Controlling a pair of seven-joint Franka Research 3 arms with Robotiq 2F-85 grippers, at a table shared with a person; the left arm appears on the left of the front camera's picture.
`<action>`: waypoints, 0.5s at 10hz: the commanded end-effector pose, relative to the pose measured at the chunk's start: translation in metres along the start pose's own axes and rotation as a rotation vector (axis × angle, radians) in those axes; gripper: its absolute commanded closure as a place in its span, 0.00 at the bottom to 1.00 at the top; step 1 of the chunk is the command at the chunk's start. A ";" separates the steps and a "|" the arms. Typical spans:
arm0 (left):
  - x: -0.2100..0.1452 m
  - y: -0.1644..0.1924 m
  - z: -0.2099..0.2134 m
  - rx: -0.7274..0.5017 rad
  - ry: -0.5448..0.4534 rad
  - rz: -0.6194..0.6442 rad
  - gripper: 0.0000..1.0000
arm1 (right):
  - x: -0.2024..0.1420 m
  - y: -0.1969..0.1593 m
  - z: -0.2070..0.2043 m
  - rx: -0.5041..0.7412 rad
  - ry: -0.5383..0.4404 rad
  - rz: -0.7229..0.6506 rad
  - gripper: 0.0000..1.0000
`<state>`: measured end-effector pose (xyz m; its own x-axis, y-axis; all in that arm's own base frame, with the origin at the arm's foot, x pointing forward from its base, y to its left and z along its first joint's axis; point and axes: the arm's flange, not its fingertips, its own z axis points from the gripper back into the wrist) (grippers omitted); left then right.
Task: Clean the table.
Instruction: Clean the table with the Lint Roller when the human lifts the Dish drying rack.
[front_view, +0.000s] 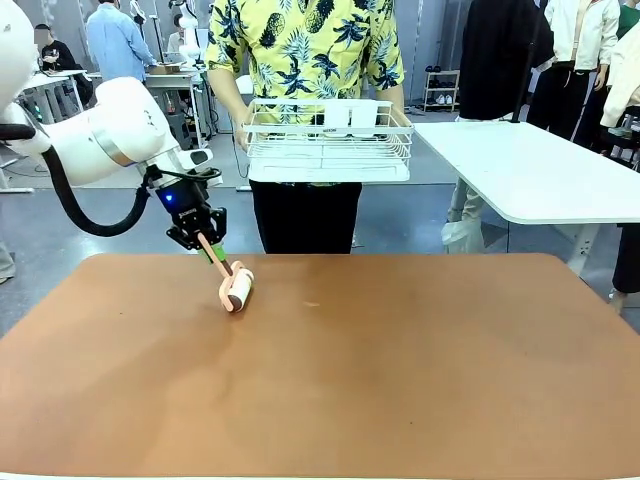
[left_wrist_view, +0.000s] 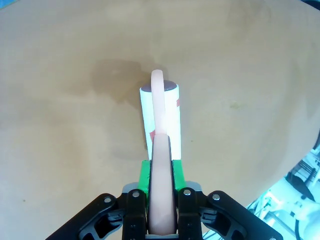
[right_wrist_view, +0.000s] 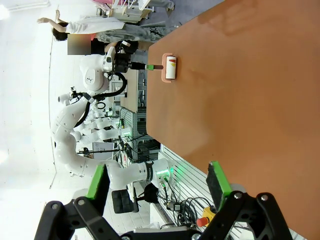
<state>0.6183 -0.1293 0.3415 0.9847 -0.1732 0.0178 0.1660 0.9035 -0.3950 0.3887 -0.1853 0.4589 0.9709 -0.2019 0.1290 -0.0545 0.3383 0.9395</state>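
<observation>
Left gripper (front_view: 205, 241) is clenched tight on the roller (front_view: 238, 286), gripping its pink handle. The roller head is down on the tabletop (front_view: 420, 380), at 5 o'clock from the gripper. The tabletop lies just below that gripper and spreads out toward 4 o'clock. Right gripper (right_wrist_view: 158, 181) hangs released by the tabletop's edge. At 2 o'clock from the left gripper, a person holds a white basket (front_view: 328, 150).

White left arm (front_view: 115, 140), black cable (front_view: 100, 232), black gripper (front_view: 207, 243), green pads (left_wrist_view: 144, 175).
</observation>
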 end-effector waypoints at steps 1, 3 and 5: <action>-0.011 0.003 -0.017 -0.025 -0.009 -0.044 0.79 | -0.001 0.004 0.001 0.006 -0.003 -0.002 0.00; -0.018 -0.008 0.000 -0.033 -0.051 -0.037 0.79 | -0.001 0.004 0.001 0.006 -0.003 -0.002 0.00; -0.020 -0.016 0.008 -0.064 -0.045 -0.043 0.79 | -0.001 0.004 0.001 0.006 -0.003 -0.002 0.00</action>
<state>0.6084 -0.1385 0.3506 0.9824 -0.1807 0.0479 0.1841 0.8914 -0.4142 0.3887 -0.1853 0.4589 0.9709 -0.2019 0.1291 -0.0545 0.3383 0.9395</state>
